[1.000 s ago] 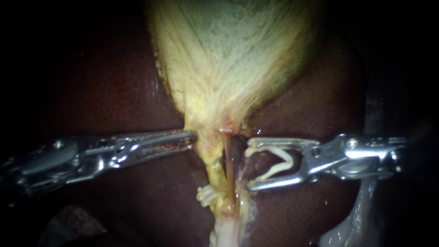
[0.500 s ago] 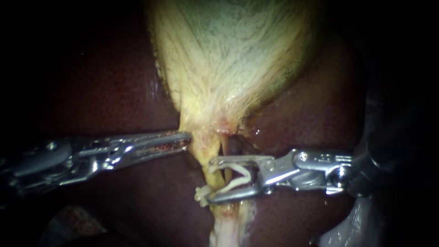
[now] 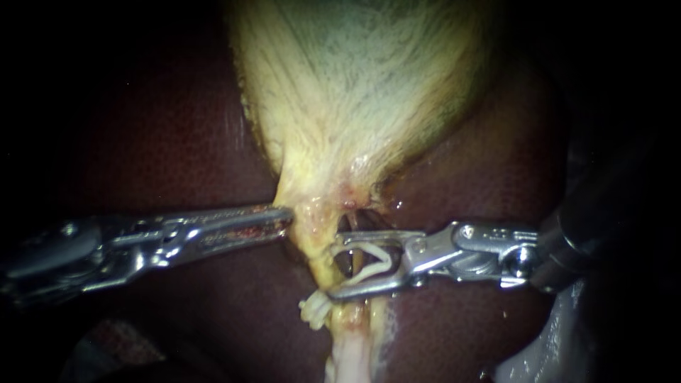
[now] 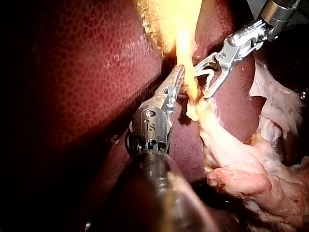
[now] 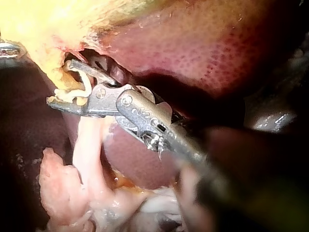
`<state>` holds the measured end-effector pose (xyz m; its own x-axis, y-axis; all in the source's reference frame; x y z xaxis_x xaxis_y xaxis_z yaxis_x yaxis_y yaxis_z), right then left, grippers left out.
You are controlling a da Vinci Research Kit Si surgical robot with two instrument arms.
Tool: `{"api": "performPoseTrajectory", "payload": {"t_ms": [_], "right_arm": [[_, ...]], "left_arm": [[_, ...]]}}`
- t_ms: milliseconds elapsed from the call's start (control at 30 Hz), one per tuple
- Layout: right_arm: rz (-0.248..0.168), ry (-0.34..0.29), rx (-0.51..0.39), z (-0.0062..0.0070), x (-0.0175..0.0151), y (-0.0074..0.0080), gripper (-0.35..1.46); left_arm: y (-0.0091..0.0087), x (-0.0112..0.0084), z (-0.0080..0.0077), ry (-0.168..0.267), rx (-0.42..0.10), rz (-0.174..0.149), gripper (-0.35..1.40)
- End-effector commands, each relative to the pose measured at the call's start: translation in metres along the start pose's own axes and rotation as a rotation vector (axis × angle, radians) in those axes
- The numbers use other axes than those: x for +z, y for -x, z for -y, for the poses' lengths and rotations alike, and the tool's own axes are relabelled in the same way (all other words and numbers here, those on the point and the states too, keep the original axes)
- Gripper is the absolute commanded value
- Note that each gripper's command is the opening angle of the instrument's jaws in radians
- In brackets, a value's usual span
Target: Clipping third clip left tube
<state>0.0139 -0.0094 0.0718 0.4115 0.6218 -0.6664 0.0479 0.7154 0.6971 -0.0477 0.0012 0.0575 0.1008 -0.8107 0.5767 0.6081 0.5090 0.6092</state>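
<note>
**Clip poised, not yet squeezed**

The left instrument (image 3: 280, 218), jaws together, leans on the gallbladder (image 3: 355, 92) neck. At centre, the tube (image 3: 347, 323) wears two seated clips (image 3: 314, 310). The right instrument (image 3: 335, 263) holds its jaws wide, cradling a loaded clip (image 3: 369, 246) astride the tube; squeezing remains.

This is a place for practising operations. A dark red liver (image 3: 177, 142) and a pale yellow gallbladder (image 3: 355, 92) lie bare. The thin, shiny left instrument (image 3: 285, 216) and right instrument (image 3: 337, 264) reach in, the right one holding a white clip (image 3: 358, 248).
</note>
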Motion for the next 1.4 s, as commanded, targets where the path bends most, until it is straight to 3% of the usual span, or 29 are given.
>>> {"api": "performPoseTrajectory", "payload": {"t_ms": [33,200,400,700,967,1167,1333,1400], "right_arm": [[0.002,-0.001,-0.002,0.0002,0.0003,0.0001,0.53],[0.005,-0.008,0.003,0.0013,0.0018,0.0001,0.53],[0.025,-0.082,-0.007,0.0024,0.0032,-0.0008,0.53],[0.020,-0.073,-0.012,0.0017,0.0029,-0.0022,0.53],[-0.002,-0.040,0.012,0.0010,0.0011,-0.0053,0.50],[-0.023,-0.018,0.024,0.0008,0.0004,-0.0066,0.47],[-0.024,-0.016,0.026,0.0006,0.0001,-0.0066,0.32],[-0.024,-0.017,0.025,0.0005,-0.0003,-0.0064,0.04]], "left_arm": [[0.0000,0.0001,0.0000,0.002,0.000,0.001,-0.35],[0.0001,0.0005,0.0001,0.003,0.000,0.001,-0.35],[0.0001,0.0010,0.0003,0.006,-0.001,0.002,-0.35],[0.0001,0.0013,0.0003,0.008,-0.001,0.003,-0.35],[0.0000,0.0016,0.0004,0.012,0.000,0.005,-0.35],[-0.0001,0.0017,0.0005,0.010,0.000,0.004,-0.35],[-0.0001,0.0017,0.0005,0.010,0.000,0.004,-0.35],[-0.0001,0.0017,0.0005,0.010,0.000,0.004,-0.35]]}}
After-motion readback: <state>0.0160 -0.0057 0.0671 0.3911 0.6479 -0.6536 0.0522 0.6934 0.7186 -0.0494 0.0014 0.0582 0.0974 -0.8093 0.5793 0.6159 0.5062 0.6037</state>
